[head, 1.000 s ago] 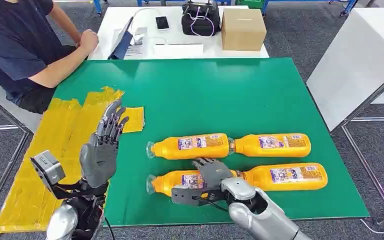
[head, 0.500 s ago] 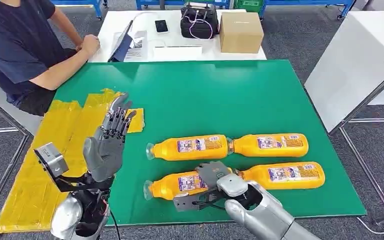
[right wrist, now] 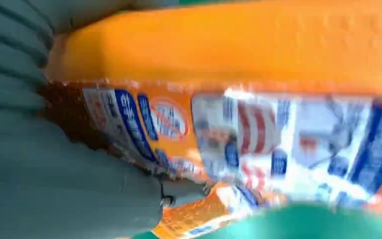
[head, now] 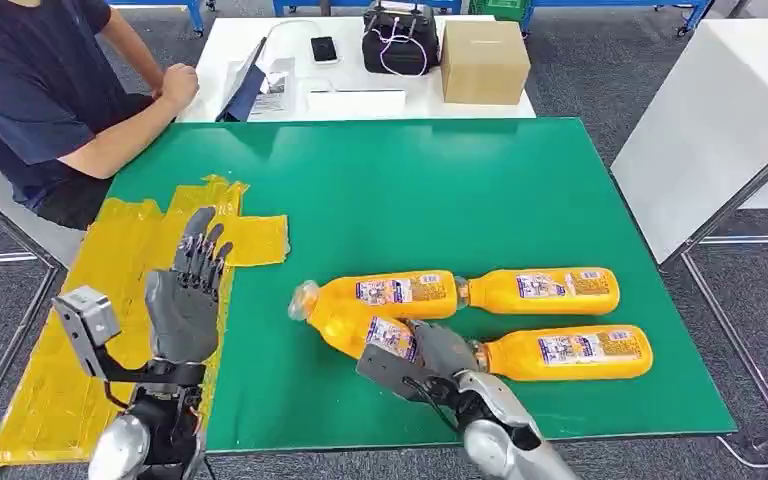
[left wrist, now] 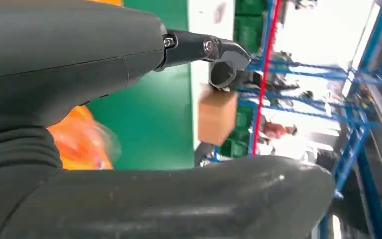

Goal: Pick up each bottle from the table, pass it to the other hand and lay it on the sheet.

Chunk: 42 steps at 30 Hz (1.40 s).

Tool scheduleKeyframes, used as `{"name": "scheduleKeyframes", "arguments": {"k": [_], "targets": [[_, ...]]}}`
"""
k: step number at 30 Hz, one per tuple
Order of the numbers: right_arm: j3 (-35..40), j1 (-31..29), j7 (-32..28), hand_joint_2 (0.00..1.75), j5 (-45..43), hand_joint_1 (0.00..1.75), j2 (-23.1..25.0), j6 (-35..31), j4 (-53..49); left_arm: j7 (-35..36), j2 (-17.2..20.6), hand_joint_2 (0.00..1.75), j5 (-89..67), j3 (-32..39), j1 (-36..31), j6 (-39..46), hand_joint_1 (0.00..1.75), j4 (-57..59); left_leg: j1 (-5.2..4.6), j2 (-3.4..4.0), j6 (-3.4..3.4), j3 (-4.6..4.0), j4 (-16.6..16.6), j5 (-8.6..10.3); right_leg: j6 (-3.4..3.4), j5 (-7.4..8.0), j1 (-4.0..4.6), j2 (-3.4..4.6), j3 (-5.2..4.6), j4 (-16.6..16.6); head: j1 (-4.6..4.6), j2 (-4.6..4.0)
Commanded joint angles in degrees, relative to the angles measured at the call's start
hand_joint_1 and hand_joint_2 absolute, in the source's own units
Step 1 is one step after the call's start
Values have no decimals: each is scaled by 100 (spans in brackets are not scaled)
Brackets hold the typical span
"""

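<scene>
Your right robot hand (head: 422, 352) holds the near-left bottle (head: 360, 325), fingers wrapped about its labelled middle. The bottle is tilted, and its cap end (head: 304, 297) points toward the far-left bottle (head: 390, 292), very near or touching it. Your left robot hand (head: 186, 300) holds nothing; it stands upright with fingers apart, over the edge between the green worktop (head: 440, 190) and the yellow sheet (head: 120, 290).

What may go wrong, in my judgement: the held bottle can push the far-left bottle and make it roll, because round bottles lying on a smooth worktop move easily. It can also slip or turn in the grasp, since the plastic looks smooth and the full body is heavy on one side of the hand. During the handover, the bottle may fall if the left robot hand closes too late.

Hard to see: the head view hides the fingers under the bottle, so you cannot tell how firm the hold is. The right wrist view is blurred and shows mainly the label (right wrist: 258, 144). You also cannot tell if the bottle is fully lifted from the worktop.
</scene>
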Motion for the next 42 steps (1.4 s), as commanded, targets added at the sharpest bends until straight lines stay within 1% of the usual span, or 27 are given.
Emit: {"name": "scheduleKeyframes", "arguments": {"k": [1,3,5,6,7,8,9,10,12,14,15,16,19,22,23,25,28,30,31,32,35,38,40,42], "targets": [[-721,553,-2,175,-98,175,165,-13,-763,10,-73,0,9,281,98,34,0,-20,2,0,-6,-8,4,-3,-3,-5,2,-5,-7,3,2,0],[-720,557,-5,175,-95,175,156,-12,-740,15,-75,0,10,279,91,34,0,-19,0,-1,-3,-7,0,-1,0,-2,-1,0,-5,1,2,0],[-960,778,-682,175,-347,175,299,-544,-1107,22,-145,0,4,409,221,193,0,-16,1,10,-4,-5,0,-3,-1,-2,1,6,-3,-1,4,0],[-960,799,-898,175,-449,175,255,-630,-1796,-236,-182,175,134,509,300,193,0,-254,2,6,-4,-7,1,-2,-1,-2,2,1,-4,-2,4,0],[-1080,761,-823,175,-541,175,380,-507,-2295,-76,-202,175,284,537,304,220,0,-348,-3,5,-3,-17,5,-2,-1,-4,-4,2,-18,9,4,0],[-1184,748,-772,175,-641,175,483,-463,-2712,31,-196,175,392,525,308,235,0,-424,1,12,-8,-13,14,-11,-3,-12,0,6,-13,14,4,0],[-1256,764,-777,175,-764,175,519,-409,-3088,157,-159,175,592,471,297,154,0,-439,-6,8,-4,-36,19,-6,-2,-8,-7,8,-37,26,4,0],[-1307,813,-843,175,-905,175,534,-399,-3264,188,-137,175,699,430,286,115,0,-409,-4,15,-7,-43,28,-11,-4,-11,-5,14,-44,35,4,0],[-1335,875,-986,175,-995,175,500,-409,-3374,248,-72,175,800,310,246,-12,0,-327,-1,7,-7,-38,14,-7,-3,-9,-1,1,-37,17,2,0],[-1300,844,-1096,175,-1064,175,432,-403,-3188,430,17,175,1003,101,143,-335,0,-199,0,-13,-5,-26,3,-1,-1,-7,0,-17,-20,3,4,0],[-1251,902,-1240,175,-1093,175,320,-457,-2984,501,59,175,1127,25,177,-554,0,-132,2,-18,-6,-23,4,-2,-2,-9,2,-21,-15,0,4,0],[-1207,890,-1366,175,-1101,175,276,-481,-2844,570,72,175,1325,-12,207,-678,0,-102,2,-11,-4,-26,1,1,0,-3,1,-10,-22,-2,2,0],[-1167,855,-1477,175,-1099,175,275,-521,-2693,591,82,175,1397,-64,234,-729,0,-80,0,5,-3,-13,-7,0,0,0,-1,0,-12,-10,2,0],[-1147,821,-1476,175,-1099,175,283,-520,-2688,590,99,175,1410,-63,233,-746,0,-104,-1,1,-4,-24,-4,2,-1,0,-2,-3,-22,-5,4,0],[-1088,760,-1422,175,-1002,175,256,-505,-2634,612,111,175,1439,-88,228,-778,0,-99,2,5,-8,-14,-4,-1,-3,-2,1,-2,-11,-7,4,0],[-970,388,-1169,175,-733,175,366,-408,-2317,694,60,175,1537,-180,99,-824,0,26,-1,5,-3,-25,-3,2,-1,1,-2,2,-25,-3,2,0],[-813,-8,-1013,175,-490,175,502,-355,-1705,715,53,175,1652,-333,-9,-885,0,108,0,22,-7,-19,-4,2,-3,5,0,17,-22,-3,2,0],[-651,-203,-966,175,-157,175,518,-463,-1342,695,86,175,1729,-424,-45,-908,0,78,2,29,-7,-14,-7,3,-3,10,2,23,-19,-7,4,0],[-544,-278,-963,175,218,175,491,-633,-1239,685,92,175,1767,-454,-45,-912,0,55,2,18,-4,-18,-5,3,-2,6,2,14,-19,-6,4,0],[-469,-300,-945,175,398,175,520,-691,-1164,685,103,175,1768,-482,-36,-917,0,35,3,23,-6,-15,-6,3,-2,8,3,18,-18,-7,2,0],[-418,-314,-938,175,451,175,540,-706,-1115,676,120,175,1787,-504,-15,-921,0,5,1,12,-3,-19,-6,3,-2,3,1,10,-19,-5,4,0],[-166,-504,-894,175,843,175,555,-734,-803,656,147,175,1854,-610,-44,-934,0,18,3,23,-8,-5,-8,-2,-4,1,3,18,-5,-8,7,0],[9,-647,-859,175,1270,175,601,-1008,-573,559,122,175,1760,-658,-53,-764,0,2,1,21,-5,-19,-6,1,-2,4,0,19,-20,-3,2,0],[94,-759,-832,175,1447,175,670,-1112,-362,540,130,175,1886,-761,-73,-743,0,29,1,18,-5,-22,-5,2,-2,4,1,15,-21,-3,4,0]]}}
